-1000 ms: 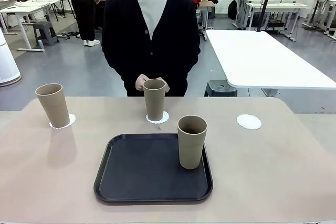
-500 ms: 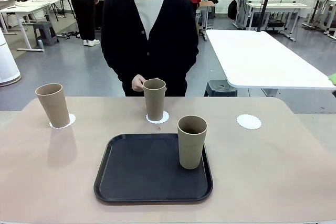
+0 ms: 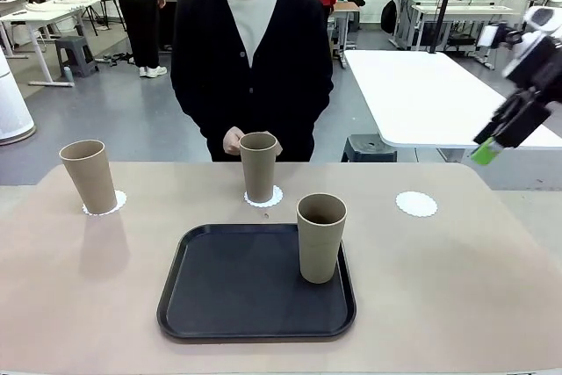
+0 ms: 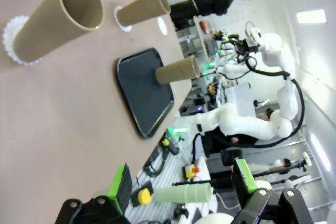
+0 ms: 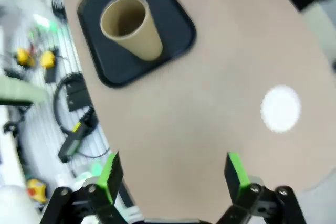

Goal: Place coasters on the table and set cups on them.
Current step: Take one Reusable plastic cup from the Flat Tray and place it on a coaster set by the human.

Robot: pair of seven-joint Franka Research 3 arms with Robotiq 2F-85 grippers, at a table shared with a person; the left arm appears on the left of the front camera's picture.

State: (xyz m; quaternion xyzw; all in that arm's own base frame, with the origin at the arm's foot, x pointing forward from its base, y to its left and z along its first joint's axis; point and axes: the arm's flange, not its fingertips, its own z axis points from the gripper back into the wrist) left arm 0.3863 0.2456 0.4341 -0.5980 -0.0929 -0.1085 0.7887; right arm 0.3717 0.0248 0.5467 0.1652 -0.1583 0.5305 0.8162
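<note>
My right gripper (image 5: pixel 173 174) hangs empty, jaws spread, high over the table's (image 3: pixel 457 287) right end near the bare coaster (image 3: pixel 416 204); my left gripper (image 4: pixel 181 182) is spread too. Two cups (image 3: pixel 88 175) stand on coasters (image 3: pixel 104 203), the third cup (image 3: pixel 320 236) on the black tray (image 3: pixel 255 305).

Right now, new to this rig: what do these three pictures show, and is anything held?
Two white robot arms share a table with a person opposite. The front view looks across from the robot's side; the other two views come from a camera on each wrist, looking along its green-padded fingers. The left gripper and right gripper are open and hold nothing. On the table: a black tray carrying one tan cup, a left cup and a middle cup on white coasters, and a bare coaster at right.
</note>
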